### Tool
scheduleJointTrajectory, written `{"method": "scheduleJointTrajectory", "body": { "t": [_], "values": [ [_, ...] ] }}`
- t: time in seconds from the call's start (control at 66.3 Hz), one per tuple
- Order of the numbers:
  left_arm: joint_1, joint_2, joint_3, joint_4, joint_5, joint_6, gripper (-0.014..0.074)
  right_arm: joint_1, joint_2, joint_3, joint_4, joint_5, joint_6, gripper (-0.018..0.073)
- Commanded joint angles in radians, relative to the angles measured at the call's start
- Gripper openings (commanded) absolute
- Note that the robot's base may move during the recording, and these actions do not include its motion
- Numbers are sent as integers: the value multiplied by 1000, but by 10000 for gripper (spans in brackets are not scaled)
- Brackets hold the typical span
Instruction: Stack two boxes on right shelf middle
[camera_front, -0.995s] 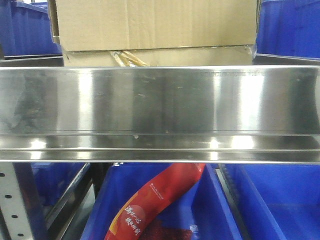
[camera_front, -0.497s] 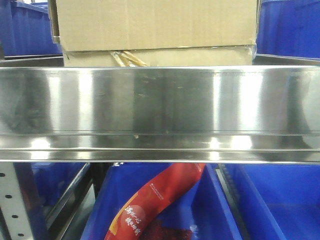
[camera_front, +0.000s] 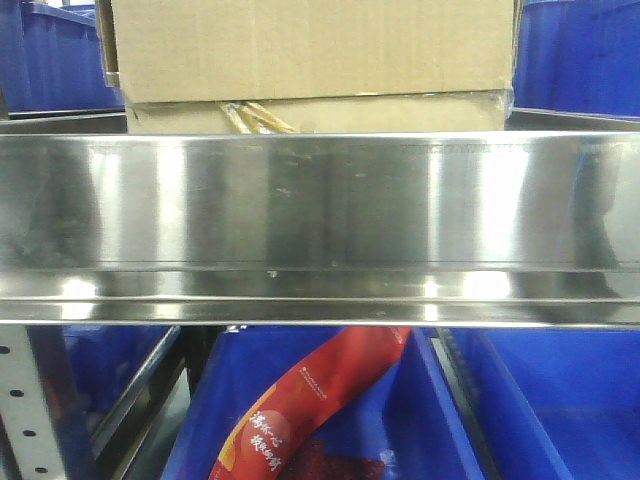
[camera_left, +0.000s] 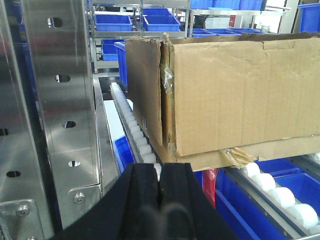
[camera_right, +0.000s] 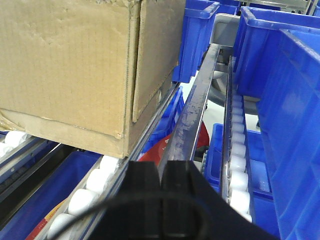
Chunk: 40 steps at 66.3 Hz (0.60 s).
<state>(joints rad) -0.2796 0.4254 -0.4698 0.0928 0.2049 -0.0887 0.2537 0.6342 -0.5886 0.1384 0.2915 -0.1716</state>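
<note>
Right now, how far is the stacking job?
Done: one cardboard box rests on the shelf rollers; whether it is two stacked boxes is unclear. In hand: nothing; the left gripper and right gripper are shut and empty. Left: confirming or adding a second box.

Right claw (camera_right: 163, 192) closed and empty — cardboard box (camera_right: 85, 65) on white rollers (camera_right: 95, 182), blue bins (camera_right: 280, 100) beside.
</note>
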Motion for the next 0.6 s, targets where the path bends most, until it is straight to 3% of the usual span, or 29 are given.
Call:
{"method": "scheduleJointTrajectory", "body": {
  "t": [0.0,0.286,0.588],
  "values": [
    [-6,-6,0,1,-21,2,-111,-1,-8,2,-12,-30,-5,-162],
    [5,-25,33,-18,-38,2,-111,-1,-8,2,-12,-30,-5,-162],
    [239,-289,260,-46,-94,2,-111,-1,-8,2,-12,-30,-5,-162]
  ]
}}
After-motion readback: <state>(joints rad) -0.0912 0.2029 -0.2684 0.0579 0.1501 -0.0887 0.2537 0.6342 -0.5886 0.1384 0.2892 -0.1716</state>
